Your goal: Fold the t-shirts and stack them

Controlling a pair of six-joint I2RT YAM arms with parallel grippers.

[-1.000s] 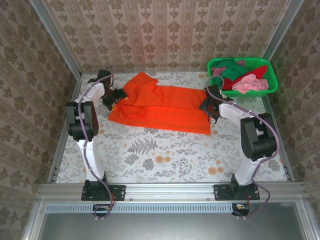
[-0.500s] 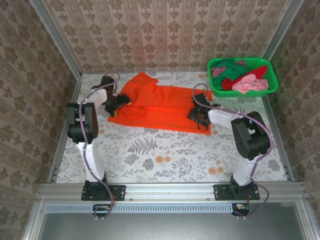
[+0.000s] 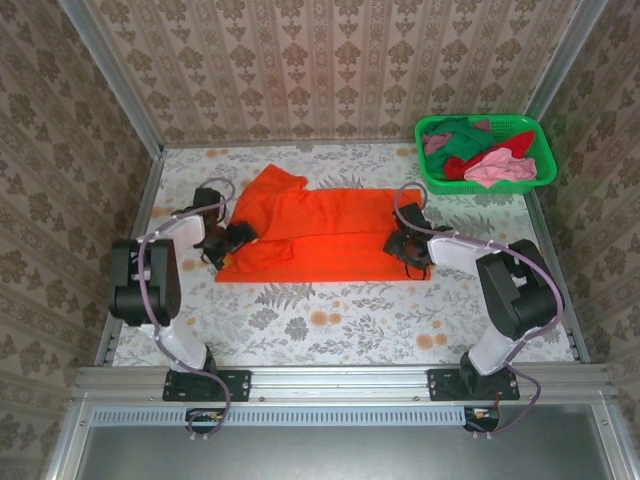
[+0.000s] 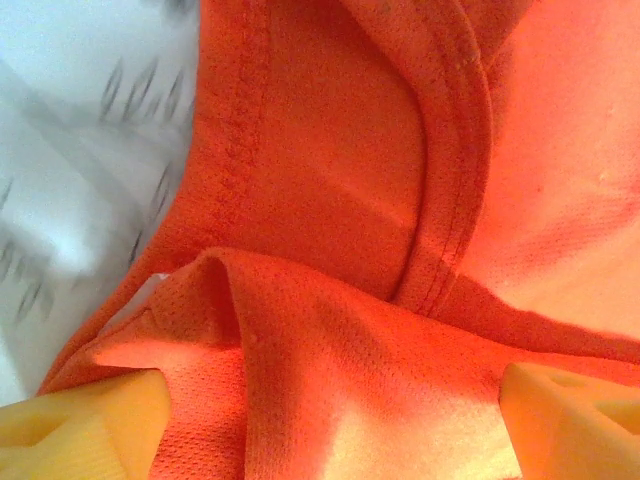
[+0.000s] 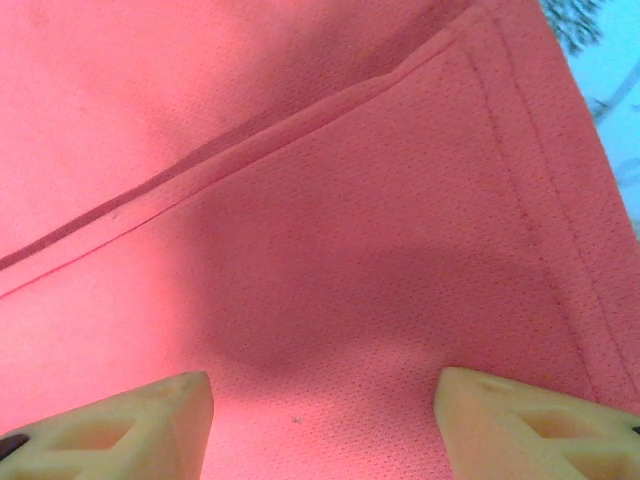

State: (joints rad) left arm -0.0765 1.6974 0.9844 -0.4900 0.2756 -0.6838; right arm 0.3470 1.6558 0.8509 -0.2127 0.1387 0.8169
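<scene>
The left pincer (image 3: 228, 240) sits low at the 9 o'clock edge of the orange t-shirt (image 3: 320, 225). The shirt lies spread flat across the far half of the bench (image 3: 330, 320), with one sleeve pointing toward 11 o'clock. In the left wrist view the pincer's yellow fingers (image 4: 80, 430) are spread wide. A raised ridge of orange cloth lies between them. Just beyond it curves a double-stitched band, probably the collar, and a strip of patterned bench shows at 9 o'clock.

The right pincer (image 3: 405, 243) is down at the shirt's 4 o'clock corner. In the right wrist view its fingers (image 5: 110, 420) are also spread apart over smooth, flat fabric. A folded seam runs diagonally toward 1 o'clock, the stitched hem lies along the 3 o'clock side, and a little bench shows past it.

At the bench's 1 o'clock corner, right next to the orange shirt, stands a green mesh basket (image 3: 480, 119). It holds a crumpled heap of pink, red and dark green t-shirts (image 3: 495, 167).
</scene>
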